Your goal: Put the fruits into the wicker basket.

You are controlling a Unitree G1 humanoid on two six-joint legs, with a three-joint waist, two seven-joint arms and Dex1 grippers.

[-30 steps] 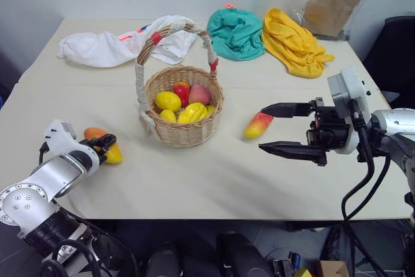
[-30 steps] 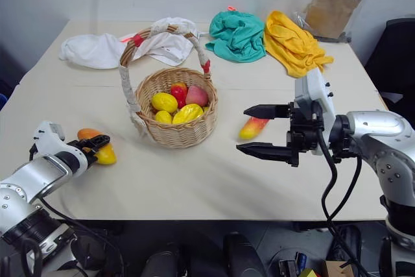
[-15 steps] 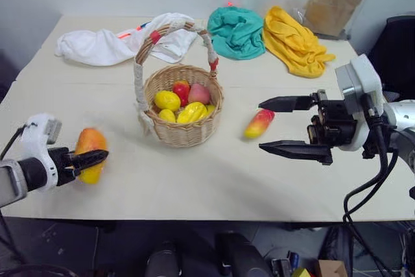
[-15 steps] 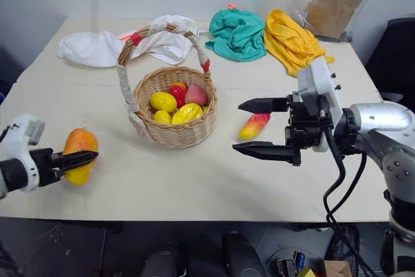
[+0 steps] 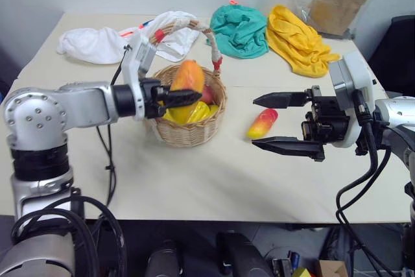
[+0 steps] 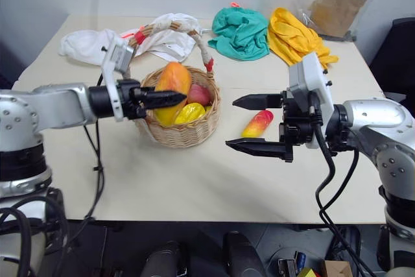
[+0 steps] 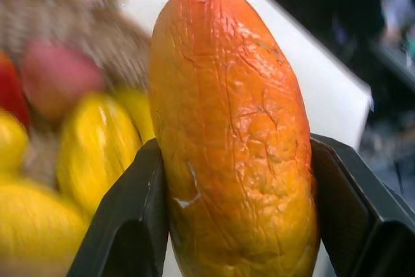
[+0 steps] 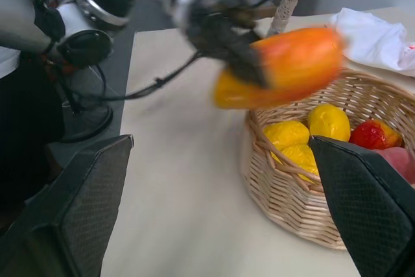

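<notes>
The left gripper (image 5: 174,97) is clamped on the orange-yellow mango (image 5: 186,77) and holds it over the wicker basket (image 5: 194,131) — just above the lemons (image 6: 188,113) and the peach (image 6: 198,94) inside. The red-yellow mango (image 5: 262,123) lies on the table (image 5: 214,180), between the basket and the right gripper (image 5: 282,121), whose fingers stand wide apart and hold nothing.

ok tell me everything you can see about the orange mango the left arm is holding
The orange mango is a glossy oblong toy, deep orange fading to yellow at one end, with a wrinkled, cracked skin seen close up. It is pinched across its middle by the left tool, whose two black fingers press on either side. It stands roughly upright in the air just above the wicker basket, over the yellow fruit inside, not yet released.
</notes>
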